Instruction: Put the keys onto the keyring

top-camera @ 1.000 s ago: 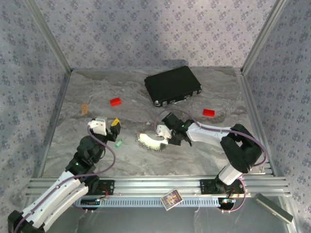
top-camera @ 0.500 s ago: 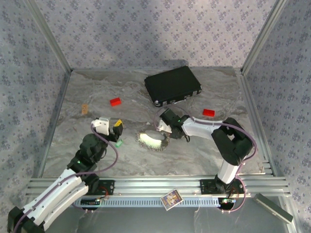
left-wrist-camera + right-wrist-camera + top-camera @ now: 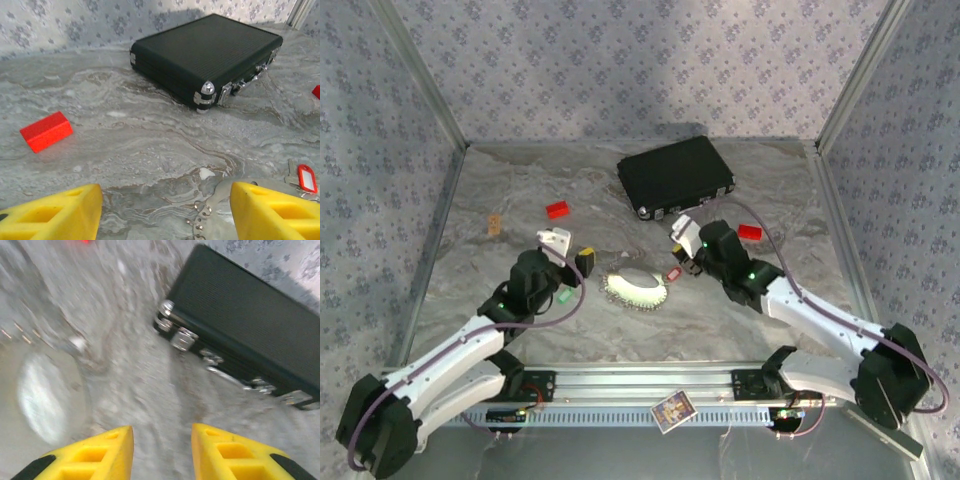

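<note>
The keyring [image 3: 633, 288], a pale shiny loop with a beaded edge, lies flat at the table's middle. The red key [image 3: 673, 273] rests just right of it, and the green key [image 3: 564, 295] lies to its left. My left gripper [image 3: 578, 272] hangs open just left of the ring, above the green key. In the left wrist view its yellow fingers [image 3: 55, 215] stand wide apart around bare table, with the keyring [image 3: 220, 210] and red key [image 3: 306, 177] by the right finger. My right gripper [image 3: 685, 252] is open and empty just behind the red key. The right wrist view is blurred, with the keyring [image 3: 42, 395] at left.
A black case [image 3: 675, 175] lies at the back centre, close beyond the right gripper [image 3: 162, 440]. Red blocks sit at the back left [image 3: 557, 210] and right [image 3: 750, 232]. A small tan piece [image 3: 494, 224] lies far left. A card [image 3: 672, 408] rests on the front rail.
The right gripper has drawn back from the keyring toward the case as its arm swung out to the right. The red key now lies beside the ring. The left gripper moved right, toward the ring.
</note>
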You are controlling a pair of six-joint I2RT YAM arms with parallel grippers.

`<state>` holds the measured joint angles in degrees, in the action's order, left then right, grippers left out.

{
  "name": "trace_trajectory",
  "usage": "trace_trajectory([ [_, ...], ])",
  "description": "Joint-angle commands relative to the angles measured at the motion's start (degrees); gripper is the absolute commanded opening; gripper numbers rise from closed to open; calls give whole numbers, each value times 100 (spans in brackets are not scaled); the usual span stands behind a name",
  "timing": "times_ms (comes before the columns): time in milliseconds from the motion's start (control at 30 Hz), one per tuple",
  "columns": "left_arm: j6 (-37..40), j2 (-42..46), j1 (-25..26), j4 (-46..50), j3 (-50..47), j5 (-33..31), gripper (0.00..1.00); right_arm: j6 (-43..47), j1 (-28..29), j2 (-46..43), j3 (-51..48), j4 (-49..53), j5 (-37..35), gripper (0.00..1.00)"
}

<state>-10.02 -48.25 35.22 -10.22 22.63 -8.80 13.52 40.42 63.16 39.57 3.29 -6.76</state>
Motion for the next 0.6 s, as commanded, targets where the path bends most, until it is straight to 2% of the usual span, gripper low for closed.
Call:
trace_trajectory([
  [0, -440, -269, -47, 255, 399, 202, 68, -2145, 203, 30, -404, -543, 520, 36],
  [100, -745, -587, -44, 624, 587, 256, 68, -4047, 409, 492, -108, 216, 210, 31],
  [167, -920, -758, -36, 705, 610, 300, 68, -4706, 530, 919, 247, 749, 513, 27],
  [233, -1116, -897, -35, 648, 572, 303, 68, -4901, 873, 1295, 544, 1023, 535, 26],
  [367, -1499, -1100, -46, 495, 506, 159, 68, -5273, 1673, 2047, 1300, 1898, -102, 30],
  [467, -1669, -1184, -44, 505, 488, 70, 68, -5628, 1933, 2583, 1766, 2399, -242, 30],
  [567, -1700, -1155, -43, 580, 478, -16, 68, -6023, 2098, 2924, 1993, 2478, -240, 30],
])
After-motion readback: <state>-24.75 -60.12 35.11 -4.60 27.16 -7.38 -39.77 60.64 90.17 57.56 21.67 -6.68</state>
